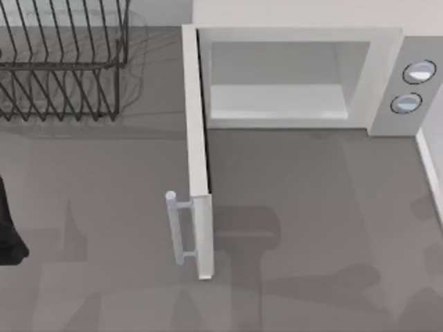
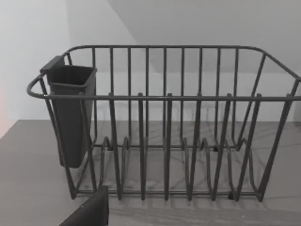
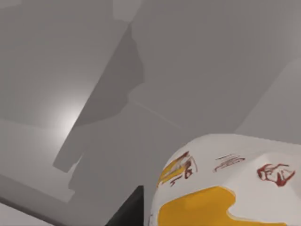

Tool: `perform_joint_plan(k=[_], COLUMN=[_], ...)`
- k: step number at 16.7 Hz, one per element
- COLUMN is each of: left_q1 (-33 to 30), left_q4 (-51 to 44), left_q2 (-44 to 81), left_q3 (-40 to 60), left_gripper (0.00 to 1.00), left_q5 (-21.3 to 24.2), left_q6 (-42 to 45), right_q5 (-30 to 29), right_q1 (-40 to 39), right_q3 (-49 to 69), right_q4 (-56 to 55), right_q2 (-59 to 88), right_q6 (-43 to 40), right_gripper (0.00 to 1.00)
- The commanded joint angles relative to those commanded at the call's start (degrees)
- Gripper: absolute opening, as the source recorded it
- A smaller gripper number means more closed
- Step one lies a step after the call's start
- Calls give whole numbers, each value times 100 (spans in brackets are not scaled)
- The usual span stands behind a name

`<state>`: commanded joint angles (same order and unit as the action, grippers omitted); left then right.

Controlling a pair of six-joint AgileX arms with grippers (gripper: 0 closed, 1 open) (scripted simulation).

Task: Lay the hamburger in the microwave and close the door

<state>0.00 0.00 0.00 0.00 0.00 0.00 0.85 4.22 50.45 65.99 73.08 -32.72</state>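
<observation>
The right gripper's hold on the burger can't be confirmed. Carry it toward eleven o'clock, low into the microwave, avoiding the door.

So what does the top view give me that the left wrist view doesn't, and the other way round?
The top view gives you the microwave, its door swung fully open with the bar handle facing the left side, the two dials, and the left arm at the table's left edge. The left wrist view gives you the dark cup hung on one end of the rack. Both share the black wire rack and the grey table.
</observation>
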Motion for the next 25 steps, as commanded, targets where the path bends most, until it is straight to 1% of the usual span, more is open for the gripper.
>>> perform_joint_plan(k=[6,8,10,14,22,25], left_q1=[0,0,0,0,0,0], left_q4=[0,0,0,0,0,0], left_q2=[0,0,0,0,0,0], left_q3=[0,0,0,0,0,0], left_gripper=[100,100,100,100,100,100], left_q5=[0,0,0,0,0,0], left_q6=[0,0,0,0,0,0], right_q5=[-82,-262,-516,-1178,-2682,-3174], right_q1=[-95,-292,-579,-1356,-3088,-3608], right_q3=[73,247,457,896,1696,1923], right_q4=[-182,-578,-1198,-2995,-7516,-8851], right_q2=[152,453,916,2177,4640,5266], right_q6=[107,317,618,1448,3518,4197], right_gripper=[0,0,0,0,0,0])
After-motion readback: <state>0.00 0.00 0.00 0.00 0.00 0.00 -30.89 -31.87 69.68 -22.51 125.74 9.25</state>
